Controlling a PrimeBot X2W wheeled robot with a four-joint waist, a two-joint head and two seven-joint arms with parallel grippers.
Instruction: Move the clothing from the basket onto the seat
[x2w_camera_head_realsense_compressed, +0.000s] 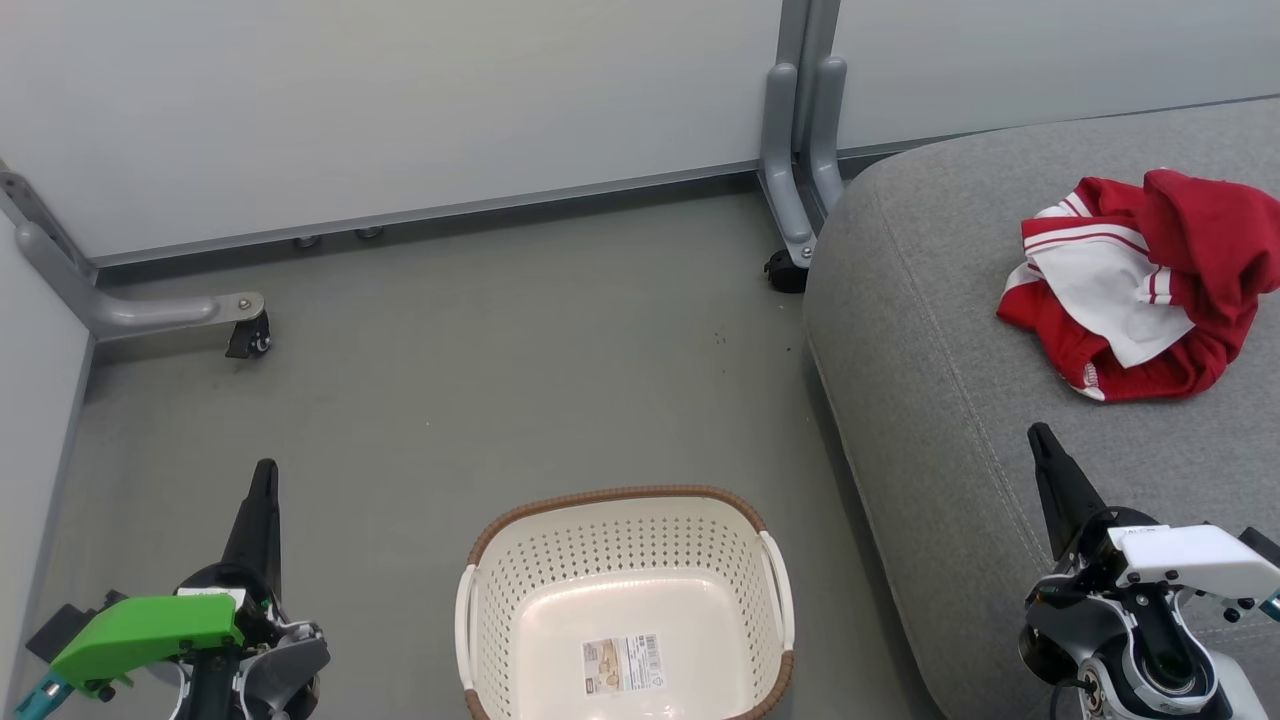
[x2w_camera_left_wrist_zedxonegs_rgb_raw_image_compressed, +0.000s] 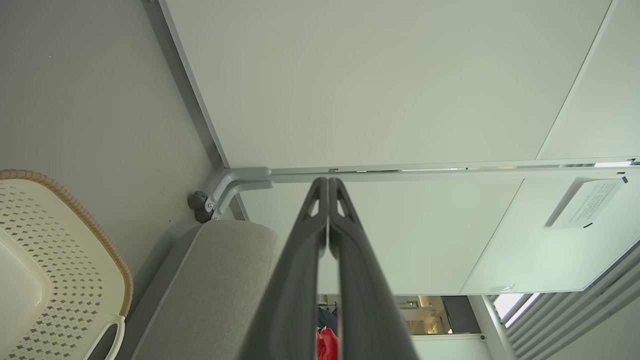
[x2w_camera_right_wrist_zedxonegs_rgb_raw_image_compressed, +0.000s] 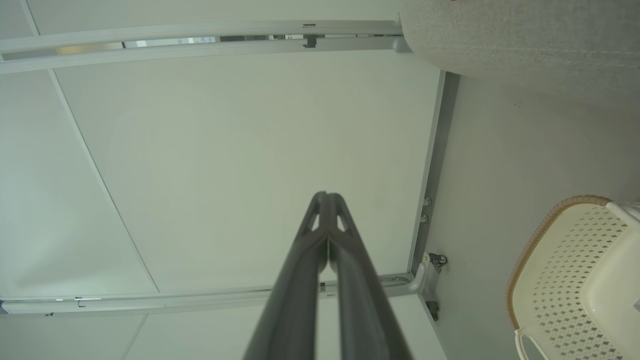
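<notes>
Cream perforated plastic basket (x2w_camera_head_realsense_compressed: 620, 493) empty, red-white fabric garments (x2w_camera_head_realsense_compressed: 1130, 280) on grey cushion (x2w_camera_head_realsense_compressed: 950, 450) right of it; left gripper (x2w_camera_left_wrist_zedxonegs_rgb_raw_image_compressed: 327, 182), right gripper (x2w_camera_right_wrist_zedxonegs_rgb_raw_image_compressed: 327, 196) pinched together, looks done, park clear.

Glossy perforated plastic basket (x2w_camera_head_realsense_compressed: 520, 580); matt woven-cloth seat (x2w_camera_head_realsense_compressed: 930, 420).

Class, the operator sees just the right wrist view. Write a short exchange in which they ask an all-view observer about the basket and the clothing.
Operator: My view cuts off most of the basket. Is anything inside?
Observer: No. From the head view, the basket holds nothing but the paper label on its bottom.
Operator: Where is the clothing?
Observer: The clothing lies crumpled on the seat, right of the basket.
</notes>
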